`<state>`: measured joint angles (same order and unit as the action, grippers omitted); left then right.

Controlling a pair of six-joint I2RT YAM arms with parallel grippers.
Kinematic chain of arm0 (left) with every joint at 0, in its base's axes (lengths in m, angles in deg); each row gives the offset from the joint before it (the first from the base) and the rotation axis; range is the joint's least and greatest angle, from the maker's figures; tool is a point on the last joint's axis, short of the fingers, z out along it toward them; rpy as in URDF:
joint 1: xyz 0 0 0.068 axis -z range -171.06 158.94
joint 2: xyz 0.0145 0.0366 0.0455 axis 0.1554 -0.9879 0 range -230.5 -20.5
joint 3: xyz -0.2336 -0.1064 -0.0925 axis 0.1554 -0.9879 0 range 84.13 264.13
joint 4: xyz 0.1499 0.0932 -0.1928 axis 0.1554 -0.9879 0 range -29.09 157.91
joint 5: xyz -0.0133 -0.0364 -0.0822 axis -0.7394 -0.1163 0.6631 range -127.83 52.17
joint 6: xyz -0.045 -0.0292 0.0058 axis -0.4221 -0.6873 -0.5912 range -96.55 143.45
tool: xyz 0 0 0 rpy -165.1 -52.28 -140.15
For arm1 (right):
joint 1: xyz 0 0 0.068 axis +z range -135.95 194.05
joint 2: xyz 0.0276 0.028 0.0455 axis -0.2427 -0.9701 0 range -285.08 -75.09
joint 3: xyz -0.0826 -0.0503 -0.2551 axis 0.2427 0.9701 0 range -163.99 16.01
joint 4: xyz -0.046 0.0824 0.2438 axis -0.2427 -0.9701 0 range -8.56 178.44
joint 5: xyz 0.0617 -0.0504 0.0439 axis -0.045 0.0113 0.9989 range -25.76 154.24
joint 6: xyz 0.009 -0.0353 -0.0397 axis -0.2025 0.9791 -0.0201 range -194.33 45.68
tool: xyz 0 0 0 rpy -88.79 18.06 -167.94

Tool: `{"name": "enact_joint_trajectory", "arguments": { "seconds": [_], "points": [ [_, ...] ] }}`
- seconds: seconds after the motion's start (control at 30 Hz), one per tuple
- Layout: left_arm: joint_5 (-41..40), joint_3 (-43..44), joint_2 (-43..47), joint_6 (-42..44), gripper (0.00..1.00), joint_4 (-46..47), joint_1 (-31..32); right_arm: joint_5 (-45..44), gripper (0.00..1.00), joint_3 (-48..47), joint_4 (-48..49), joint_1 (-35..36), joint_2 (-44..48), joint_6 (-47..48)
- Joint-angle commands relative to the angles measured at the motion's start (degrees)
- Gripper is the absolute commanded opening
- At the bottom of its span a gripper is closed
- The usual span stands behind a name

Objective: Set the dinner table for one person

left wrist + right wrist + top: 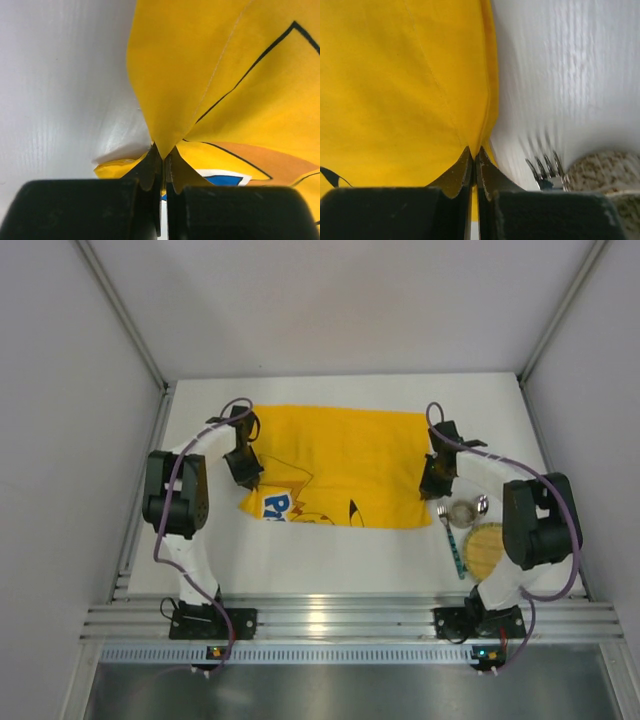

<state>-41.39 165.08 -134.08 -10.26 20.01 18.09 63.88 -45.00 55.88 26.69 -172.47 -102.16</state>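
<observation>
Dinner table (330, 555) plain white, flat, left gripper (161, 154) and right gripper (474, 153) each clenched on yellow mat (340, 455)

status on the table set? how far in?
Early. Done: yellow mat lies on the dinner table, mostly spread, its near edge rumpled. In hand: left hand and right hand are each shut on a side edge of it. Left: fork, spoon, small speckled bowl and round tan plate sit bunched off the mat, on its right; nothing is on it yet.
</observation>
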Motion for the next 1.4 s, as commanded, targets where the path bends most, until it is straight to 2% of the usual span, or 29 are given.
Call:
{"name": "enact_joint_trajectory", "arguments": {
  "seconds": [0.0, 0.17, 0.37, 0.5, 0.53, 0.57, 0.6, 0.63, 0.7, 0.73, 0.83, 1.03, 1.17, 1.3, 1.37],
  "points": [
    [-4.5, -3.5, 3.1, 0.3, 0.00, 0.9, -3.2, -7.4, 0.00, 2.6, -7.6, 0.2, 5.4, -4.6],
    [-5.2, -7.6, 7.8, -0.9, 0.00, 0.4, -4.7, -7.4, 0.00, 7.6, -7.1, 0.2, 11.2, -5.3],
    [-5.7, -14.8, 15.3, -2.1, 0.00, 0.2, -4.7, -7.6, 0.00, 2.8, -6.6, 0.2, 6.5, -1.8],
    [-5.5, -16.8, 19.1, -2.3, 0.00, -0.9, -4.7, -7.9, 0.00, 1.0, -8.1, 0.3, 4.5, -0.2],
    [-5.4, -17.0, 19.6, -2.3, 0.09, -1.1, -4.7, -8.1, 0.00, 1.0, -8.7, 0.3, 4.0, -0.2],
    [-5.2, -17.1, 20.6, -2.1, 0.39, -1.3, -4.7, -8.2, 0.00, 1.1, -9.7, 0.1, 4.0, -0.1],
    [-5.1, -17.1, 21.0, -2.1, 0.73, -2.0, -4.7, -7.9, 0.06, 1.2, -10.2, 0.2, 4.0, 0.0],
    [-5.0, -16.7, 21.4, -1.9, 0.98, -2.8, -4.6, -7.9, 0.35, 1.4, -10.6, 0.2, 4.2, 0.1],
    [-5.8, -14.4, 23.0, -2.0, 0.98, -6.1, -4.6, -8.0, 0.59, 1.6, -11.7, 0.1, 5.9, 0.5],
    [-5.9, -13.5, 23.7, -2.1, 0.98, -7.1, -4.6, -8.2, 0.76, 0.8, -12.9, 0.1, 7.6, 0.8],
    [-6.5, -10.4, 27.8, -1.8, 0.98, -9.7, -4.6, -9.4, 0.85, -2.7, -15.2, 0.2, 11.1, 2.3],
    [-4.5, -9.0, 32.6, -0.7, 0.98, -9.4, -4.6, -11.1, 0.85, -8.2, -19.6, 0.1, 15.6, 6.1],
    [-2.8, -11.9, 32.0, -0.3, 0.97, -8.0, -4.5, -12.8, 0.82, -5.8, -19.7, -0.9, 15.6, 7.4],
    [-1.2, -13.9, 33.1, 0.1, 0.95, -7.7, -4.4, -10.0, 0.65, -1.8, -19.6, -1.2, 16.3, 8.0],
    [-0.7, -15.0, 34.4, 0.5, 0.95, -7.5, -4.3, -7.7, 0.62, 1.9, -19.1, -1.1, 18.1, 7.7]
  ]
}}
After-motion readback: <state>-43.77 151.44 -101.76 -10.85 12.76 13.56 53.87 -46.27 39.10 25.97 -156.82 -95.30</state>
